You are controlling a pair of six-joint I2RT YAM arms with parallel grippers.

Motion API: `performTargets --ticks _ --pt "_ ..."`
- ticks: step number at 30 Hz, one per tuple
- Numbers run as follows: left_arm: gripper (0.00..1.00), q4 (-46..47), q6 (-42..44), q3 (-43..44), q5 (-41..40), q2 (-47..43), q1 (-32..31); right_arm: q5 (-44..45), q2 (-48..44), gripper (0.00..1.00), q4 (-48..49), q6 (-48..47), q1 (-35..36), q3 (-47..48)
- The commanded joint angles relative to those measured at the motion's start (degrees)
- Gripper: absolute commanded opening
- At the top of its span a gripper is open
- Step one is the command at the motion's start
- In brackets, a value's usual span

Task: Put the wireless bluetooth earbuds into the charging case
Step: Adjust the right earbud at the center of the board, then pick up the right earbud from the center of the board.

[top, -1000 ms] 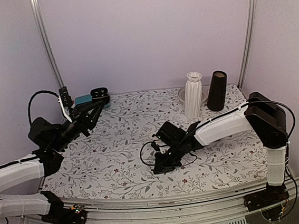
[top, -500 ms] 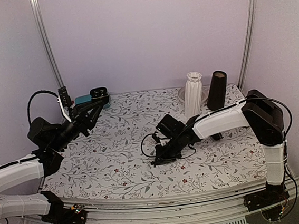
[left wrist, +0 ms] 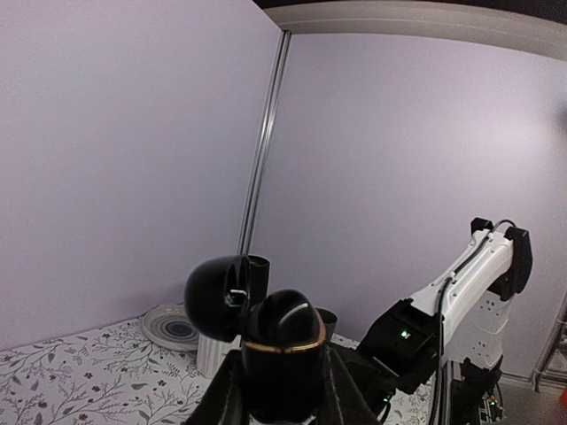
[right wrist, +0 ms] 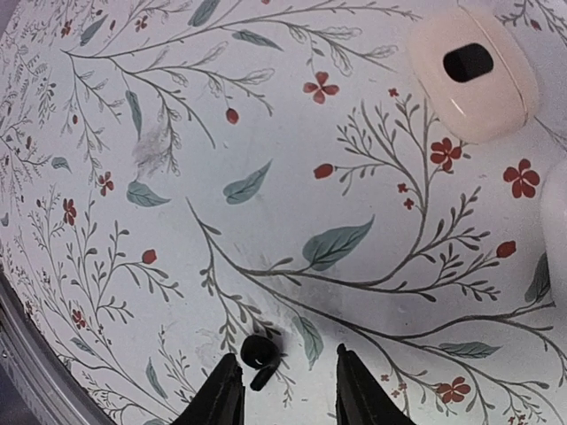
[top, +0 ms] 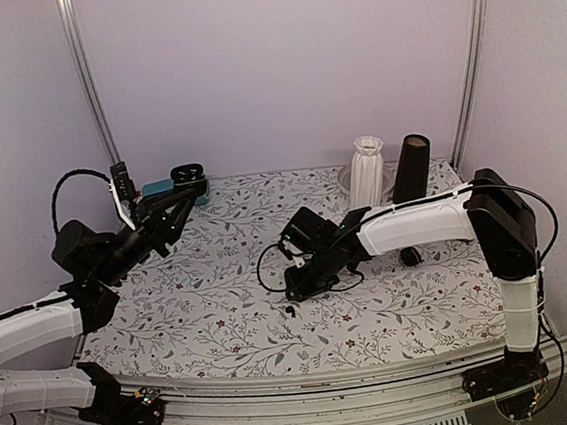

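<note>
White vase (top: 365,176) and black cup (top: 411,172) stand beyond right pincer (right wrist: 283,372), parted over earbud (right wrist: 260,351); left pincer (left wrist: 285,398) clamps case (left wrist: 282,341).

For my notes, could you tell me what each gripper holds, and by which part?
Left gripper: the open case, by its base's sides. Right gripper: nothing; an earbud lies on the table between its open fingertips.

The left gripper (top: 185,186) grips the black charging case (top: 188,171) near the back left corner of the flowered table (top: 222,299). The right gripper (top: 296,288) is low over the middle of the table, with one tiny black earbud (top: 289,310) lying just beside it. A white vase (top: 365,176) and a black cup (top: 411,172) stand at the back right.
</note>
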Motion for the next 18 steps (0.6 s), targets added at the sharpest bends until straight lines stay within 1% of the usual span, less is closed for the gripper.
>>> performTargets --ticks 1,7,14,18 --pt "0.00 -0.8 0.7 2.0 -0.5 -0.3 0.9 5.4 2.5 0.36 -5.0 -0.7 2.4 4.9" --pt "0.00 -1.7 1.0 2.1 -2.6 -0.2 0.9 10.8 4.9 0.36 -9.8 0.2 4.2 8.9" --pt "0.00 -6.4 1.7 3.4 -8.3 0.1 1.0 12.2 6.9 0.37 -12.0 -0.1 5.0 11.9" --pt "0.00 -6.2 1.6 2.8 -9.3 -0.2 1.0 12.4 8.0 0.37 -12.9 -0.2 5.2 13.2"
